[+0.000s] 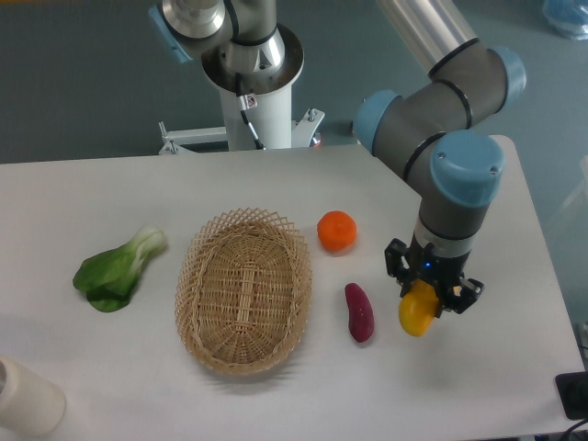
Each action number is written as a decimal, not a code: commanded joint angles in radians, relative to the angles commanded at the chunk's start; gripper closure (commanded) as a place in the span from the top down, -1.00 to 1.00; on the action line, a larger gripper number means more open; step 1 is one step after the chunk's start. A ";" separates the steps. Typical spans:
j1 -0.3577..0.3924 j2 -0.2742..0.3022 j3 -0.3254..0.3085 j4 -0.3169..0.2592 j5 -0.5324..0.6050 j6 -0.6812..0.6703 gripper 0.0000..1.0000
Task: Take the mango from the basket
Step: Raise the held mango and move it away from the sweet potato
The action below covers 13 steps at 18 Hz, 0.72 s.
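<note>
Claw [424, 299] clamped on mango [416, 312], lower right of frame, well apart from basket [243, 354] (now bare). Lift step; next: hold grip steady.

A white table [276, 175] is carrying 4 items in a loose row: a leafy green [118, 269] at left, a tan wicker basket [243, 290] in the middle, then an orange [337, 231] and a dark purple vegetable [359, 312], possibly a sweet potato.
</note>
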 joint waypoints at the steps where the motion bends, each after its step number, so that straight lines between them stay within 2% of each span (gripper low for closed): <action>1: 0.011 -0.006 0.009 0.000 0.002 0.014 -0.41; 4: 0.028 -0.012 0.011 -0.002 0.049 0.107 -0.38; 13: 0.029 -0.012 0.009 -0.002 0.078 0.117 -0.39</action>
